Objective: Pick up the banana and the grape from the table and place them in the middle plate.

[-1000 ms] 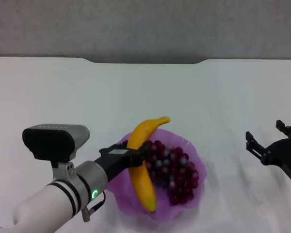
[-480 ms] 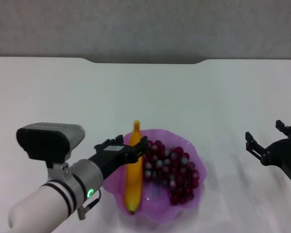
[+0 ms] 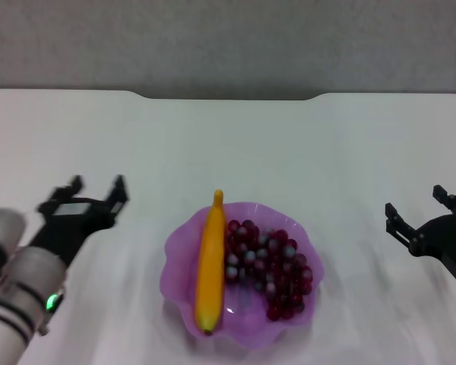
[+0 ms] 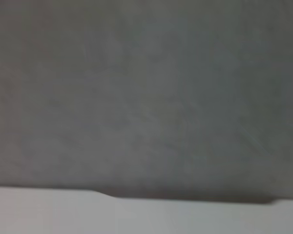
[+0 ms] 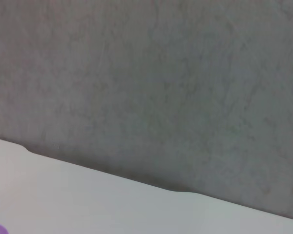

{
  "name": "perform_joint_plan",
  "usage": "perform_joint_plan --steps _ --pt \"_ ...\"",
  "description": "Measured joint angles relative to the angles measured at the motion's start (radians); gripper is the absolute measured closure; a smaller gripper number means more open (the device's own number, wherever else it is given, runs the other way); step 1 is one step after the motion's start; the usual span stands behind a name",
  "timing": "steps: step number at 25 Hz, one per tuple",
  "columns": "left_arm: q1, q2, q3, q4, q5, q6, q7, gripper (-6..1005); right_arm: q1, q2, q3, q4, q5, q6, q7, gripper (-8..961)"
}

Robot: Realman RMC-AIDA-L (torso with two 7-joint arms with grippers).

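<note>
Banana [image 3: 210, 264] and grapes [image 3: 267, 265] lie side by side in the purple plate [image 3: 179, 251]. Left gripper [image 3: 91, 192] and right gripper [image 3: 423, 211] hang wide apart, empty, flanking it; both wrist views show only wall and tabletop [image 5: 88, 204] edge, apart from a sliver of the purple plate in the right one.

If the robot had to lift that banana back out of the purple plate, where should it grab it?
Probably around the middle of the banana, coming straight down from above. It lies flat and lengthwise in the middle plate, with the grape bunch tight against its right side, so the open left gripper on the freer side suits best.
</note>
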Motion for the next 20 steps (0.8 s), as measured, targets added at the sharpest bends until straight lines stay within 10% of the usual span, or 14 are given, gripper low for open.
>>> perform_joint_plan --steps 14,20 --pt "-0.06 -0.008 0.088 0.479 0.006 0.544 -0.138 285 -0.021 0.004 -0.002 -0.01 0.007 -0.108 0.015 59" --pt "-0.05 -0.012 0.099 0.548 -0.01 0.581 -0.17 285 -0.036 0.006 -0.002 -0.013 0.008 -0.094 0.02 59"
